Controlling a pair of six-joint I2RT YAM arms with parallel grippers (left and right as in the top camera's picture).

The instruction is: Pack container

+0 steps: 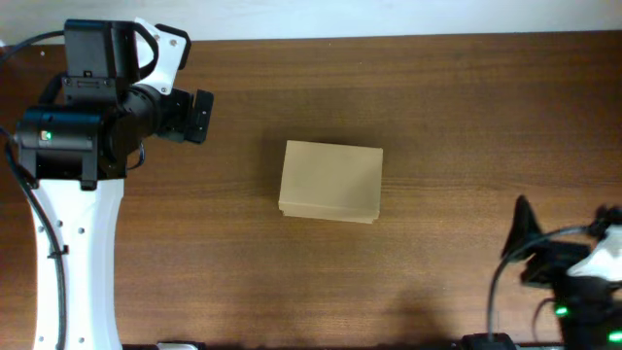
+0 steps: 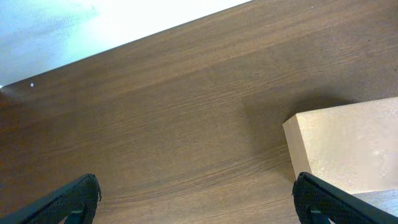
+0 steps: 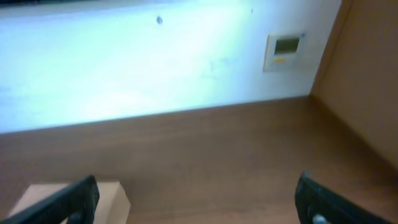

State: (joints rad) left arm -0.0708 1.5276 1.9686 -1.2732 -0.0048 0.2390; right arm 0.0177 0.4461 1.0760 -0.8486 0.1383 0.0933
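Observation:
The container (image 1: pixel 330 181) is a plain tan cardboard box with its lid down, lying in the middle of the brown table. My left gripper (image 1: pixel 199 117) is open and empty, to the box's upper left and well apart from it. In the left wrist view the gripper (image 2: pixel 196 199) has its fingers spread wide, and a corner of the box (image 2: pixel 348 149) shows at the right. My right gripper (image 1: pixel 564 238) is open and empty at the lower right, far from the box. In the right wrist view that gripper (image 3: pixel 198 199) shows, with a corner of the box (image 3: pixel 109 196) at the lower left.
The wooden table (image 1: pixel 437 107) fills the overhead view. A pale wall (image 3: pixel 155 56) stands beyond its far edge, with a small wall panel (image 3: pixel 285 50) on it. A brown vertical board (image 3: pixel 367 74) stands at the right in the right wrist view.

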